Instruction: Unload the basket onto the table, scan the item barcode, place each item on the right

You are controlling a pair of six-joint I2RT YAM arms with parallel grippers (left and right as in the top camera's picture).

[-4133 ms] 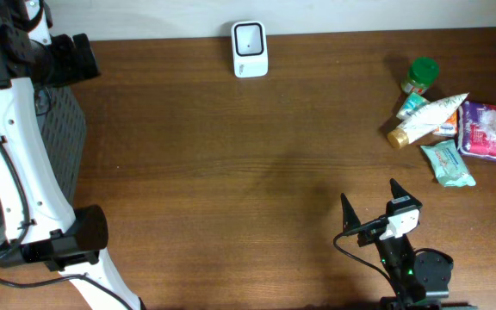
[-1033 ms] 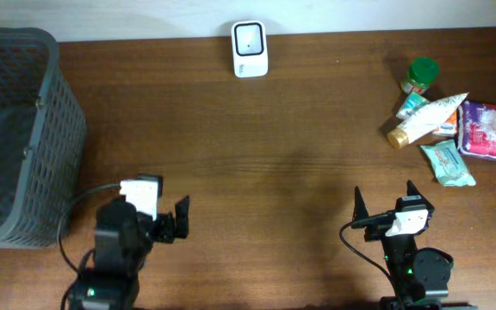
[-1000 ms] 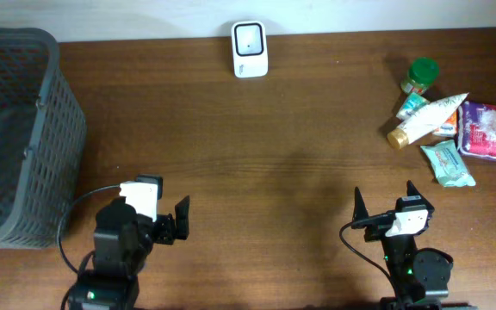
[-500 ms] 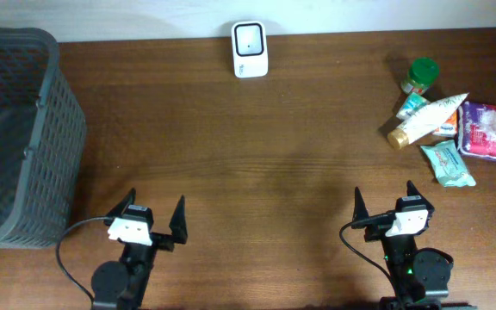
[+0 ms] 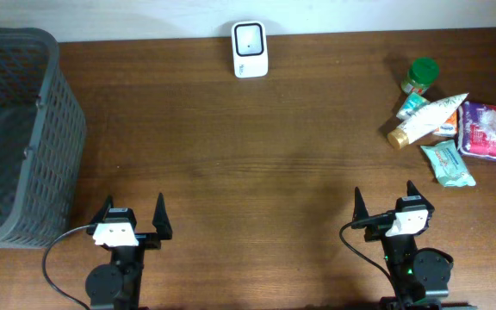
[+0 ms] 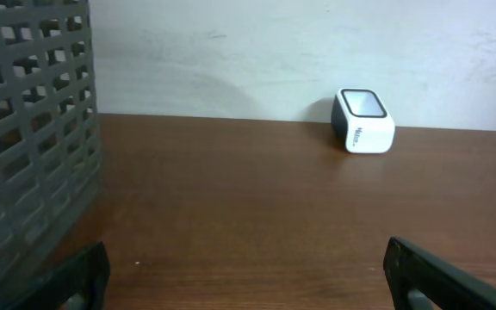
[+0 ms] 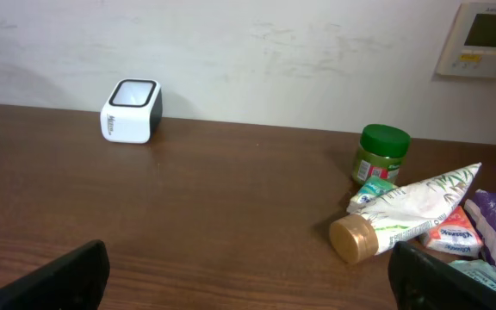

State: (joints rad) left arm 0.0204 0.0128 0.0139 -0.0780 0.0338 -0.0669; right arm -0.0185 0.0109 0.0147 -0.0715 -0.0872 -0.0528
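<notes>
- Left jaws stand wide apart and empty, low over the counter (image 5: 257, 172); the basket (image 5: 58, 138) is ahead-left of them.
- Right jaws are spread wide too, holding nothing.
- The white scanner (image 5: 250, 49) sits far ahead, between both pairs.
- The tube (image 5: 426, 118), green-lidded jar (image 5: 420, 75) and teal packet (image 5: 447, 164) lie ahead-right of the right jaws.
</notes>
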